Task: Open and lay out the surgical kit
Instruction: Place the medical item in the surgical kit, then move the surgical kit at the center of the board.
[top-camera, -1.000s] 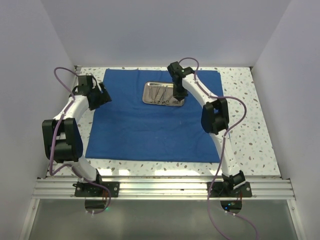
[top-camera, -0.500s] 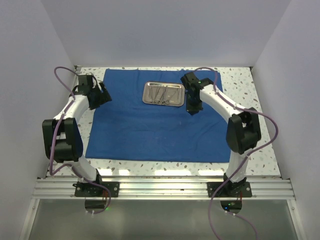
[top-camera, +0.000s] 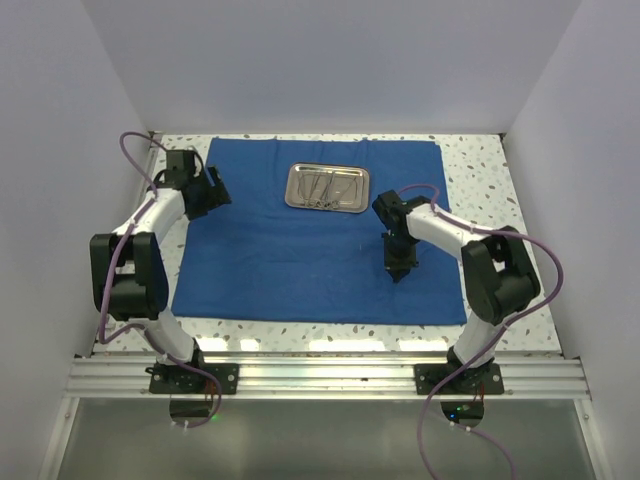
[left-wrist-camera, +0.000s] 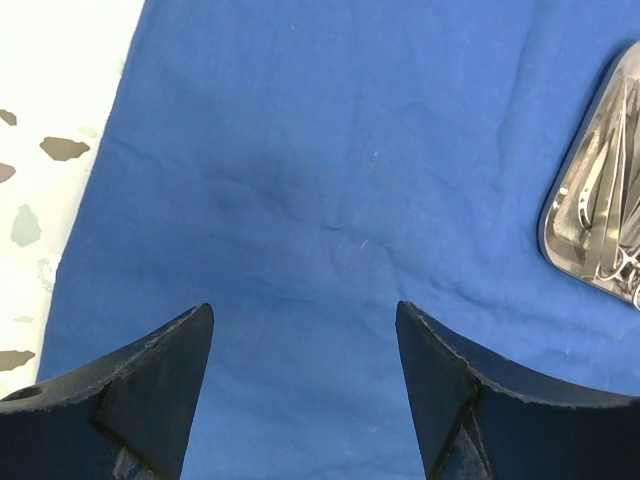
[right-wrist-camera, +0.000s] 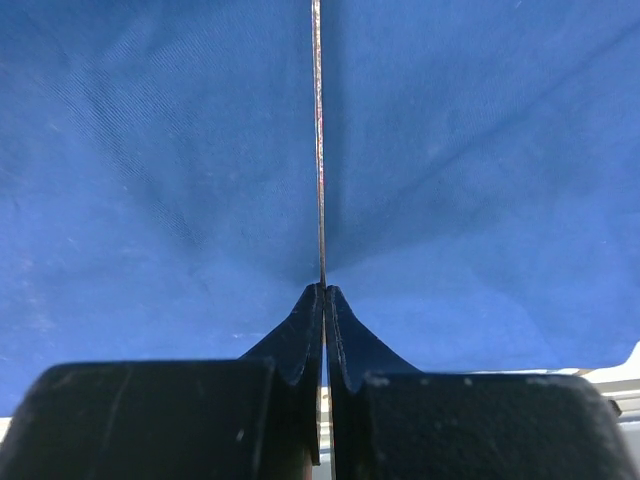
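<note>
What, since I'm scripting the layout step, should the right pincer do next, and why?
Probably lower to the blue cloth and open. The right pincer is shut on a thin silver instrument and hangs over bare cloth on the near side of the steel tray, where other instruments lie. That patch looks like a free spot for laying it out.

Left gripper (left-wrist-camera: 300, 325) sits left of the steel tray (top-camera: 327, 188), fingers (left-wrist-camera: 150, 390) wide apart; right gripper (right-wrist-camera: 322, 292), tray's near-right, pinching a thin instrument (right-wrist-camera: 318, 150).
</note>
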